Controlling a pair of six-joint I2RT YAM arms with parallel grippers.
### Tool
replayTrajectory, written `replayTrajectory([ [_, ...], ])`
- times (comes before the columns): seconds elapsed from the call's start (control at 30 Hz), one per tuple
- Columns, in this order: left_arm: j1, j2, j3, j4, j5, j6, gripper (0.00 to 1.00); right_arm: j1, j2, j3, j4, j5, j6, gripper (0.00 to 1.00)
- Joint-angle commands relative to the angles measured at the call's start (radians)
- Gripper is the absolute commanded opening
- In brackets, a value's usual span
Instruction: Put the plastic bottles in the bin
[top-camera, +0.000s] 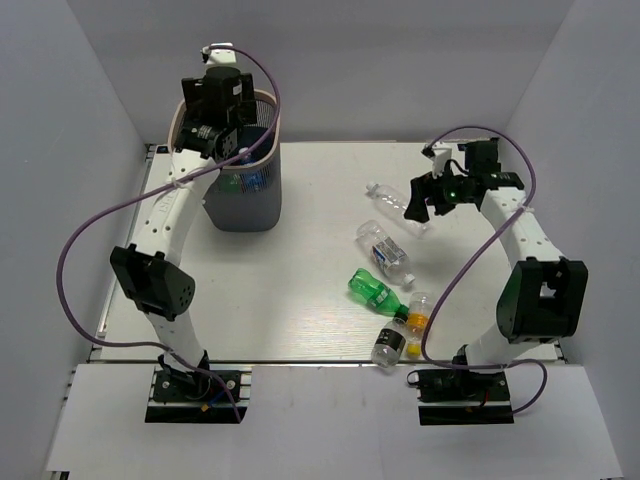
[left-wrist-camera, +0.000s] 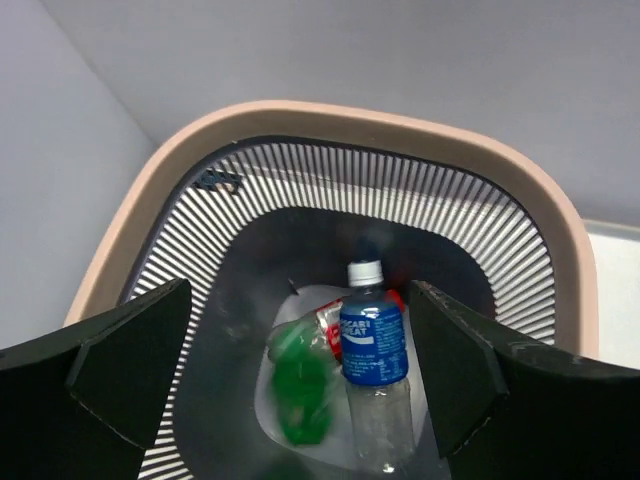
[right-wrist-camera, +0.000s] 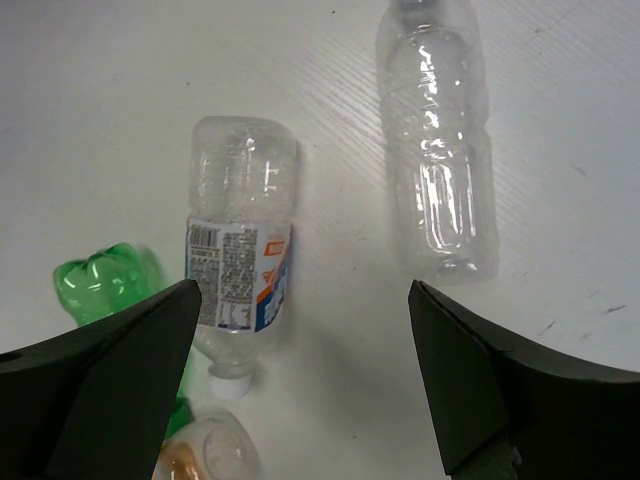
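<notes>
Your left pincer (top-camera: 215, 98) hangs over the mouth of the bin (top-camera: 245, 205), which stands at the far left of the desk (top-camera: 310, 190). In the left wrist view its fingers (left-wrist-camera: 120, 380) are spread wide with nothing between them. Below them, inside the pale rim of the bin (left-wrist-camera: 350, 115), a blue-labelled bottle (left-wrist-camera: 372, 345) lies on the bottom with its white cap pointing to the far wall. A green bottle (left-wrist-camera: 300, 385) is just beside it on the left, and a bit of red label (left-wrist-camera: 325, 315) shows between the two. Your right pincer (top-camera: 425, 197) sits over the right half of the desk, also spread and holding nothing. Its fingers (right-wrist-camera: 110, 370) frame two bottles lying flat: a bare clear bottle (right-wrist-camera: 440, 170) and, near it, a clear bottle with a white and blue label (right-wrist-camera: 243, 270). Nearer your side lie three more: a second green bottle (top-camera: 375, 292), an orange-tinted bottle (top-camera: 418, 310) just beside it, and a bottle with a black label (top-camera: 390, 345) at the near edge. All five are well apart from the bin.
</notes>
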Motion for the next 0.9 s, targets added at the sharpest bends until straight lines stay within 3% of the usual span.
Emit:
replayTrajectory([
  [0.0,-0.003,-0.089,0.083,-0.017,0.124,-0.030,0.99,0.013,0.064,0.086,0.007,0.073,-0.042,0.90],
  [0.17,-0.037,-0.190,0.004,-0.008,0.487,-0.056,0.99,0.019,0.175,0.173,-0.007,0.108,-0.073,0.90],
  [0.2,-0.050,-0.209,-0.024,0.007,0.647,-0.066,0.99,0.024,0.198,0.185,0.013,0.122,-0.077,0.90],
  [0.37,-0.135,-0.325,-0.267,0.036,0.946,-0.155,0.99,0.028,0.302,0.251,0.019,0.131,-0.100,0.90],
  [0.67,-0.290,-0.564,-0.752,0.079,0.922,-0.333,0.99,0.074,0.445,0.296,0.051,0.181,-0.148,0.90],
  [0.87,-0.374,-0.626,-1.066,0.128,0.855,-0.451,0.99,0.104,0.518,0.290,0.079,0.257,-0.192,0.90],
])
